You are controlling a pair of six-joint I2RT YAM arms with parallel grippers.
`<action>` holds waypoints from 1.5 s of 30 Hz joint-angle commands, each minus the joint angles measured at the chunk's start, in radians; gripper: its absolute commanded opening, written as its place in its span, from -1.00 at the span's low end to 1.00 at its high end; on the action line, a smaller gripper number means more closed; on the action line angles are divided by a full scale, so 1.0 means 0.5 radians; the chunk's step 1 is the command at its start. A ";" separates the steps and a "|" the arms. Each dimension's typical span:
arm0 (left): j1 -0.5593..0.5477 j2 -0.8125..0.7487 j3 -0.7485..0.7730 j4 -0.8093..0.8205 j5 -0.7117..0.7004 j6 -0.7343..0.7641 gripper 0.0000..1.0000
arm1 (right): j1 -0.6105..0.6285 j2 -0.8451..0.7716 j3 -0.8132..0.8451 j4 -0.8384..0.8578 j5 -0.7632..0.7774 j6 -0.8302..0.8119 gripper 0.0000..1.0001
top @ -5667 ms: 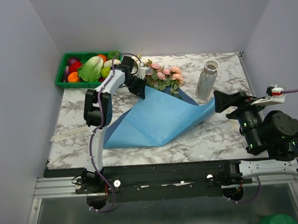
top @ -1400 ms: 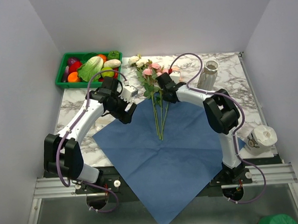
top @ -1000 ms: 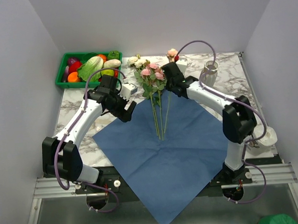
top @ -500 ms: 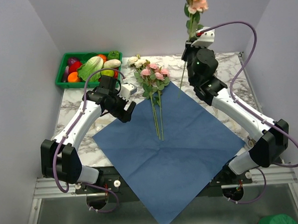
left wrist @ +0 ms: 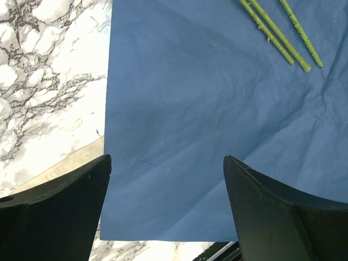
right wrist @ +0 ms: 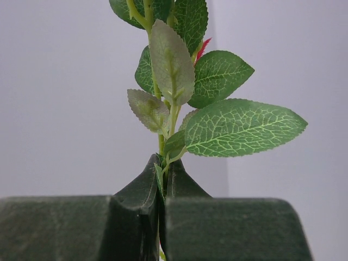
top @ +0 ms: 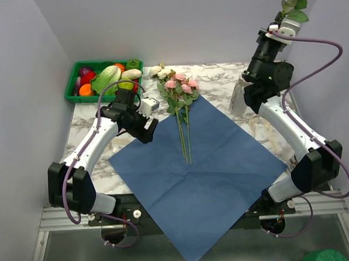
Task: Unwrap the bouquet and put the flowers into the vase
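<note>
High over the back right corner of the tabletop [top: 219,81], the right gripper [right wrist: 161,187] is pinching one stem [right wrist: 173,117] between fully closed fingers. That stem is tilted, long axis slanting upward. Veined dark green leaves are fanning out above the fingertips with a sliver of red peeking behind them, and its top is running off the overhead view, so the bloom is out of sight. Below that raised arm the vase [top: 237,98] is standing upright near the back right corner, slim and pale, partly hidden by the arm.

Across the middle the paper [top: 211,169] is lying flat like a diamond, its near corner hanging over the near edge. The flowers [top: 181,89] are resting on its back corner with pink heads toward the back edge, thin green stems running straight toward the near edge and ending about mid-sheet. A few cream blooms are sitting just behind them on the marble.

Over the paper's left corner the left gripper [left wrist: 167,163] is hovering with fingers spread wide, holding nothing, the stem ends off to its right. A crate [top: 73,92] is sitting in the back left corner.
</note>
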 commanded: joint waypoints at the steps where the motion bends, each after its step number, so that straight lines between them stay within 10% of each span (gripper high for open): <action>1: 0.028 -0.003 -0.033 0.015 0.058 0.027 0.85 | -0.093 0.035 0.057 0.194 0.043 -0.039 -0.99; 27: 0.092 0.043 0.105 -0.096 0.111 0.085 0.85 | -0.207 0.308 -0.262 0.458 0.089 0.142 -0.98; 36: 0.101 -0.028 0.109 -0.108 0.117 0.073 0.85 | -0.158 0.087 -0.569 0.075 0.080 0.455 -0.38; 40: 0.098 -0.067 0.096 -0.111 0.126 0.061 0.85 | -0.121 -0.066 -0.643 -0.260 0.046 0.608 0.36; 45: 0.101 -0.126 0.072 -0.111 0.114 0.061 0.85 | -0.029 -0.263 -0.774 -0.655 -0.015 0.820 0.76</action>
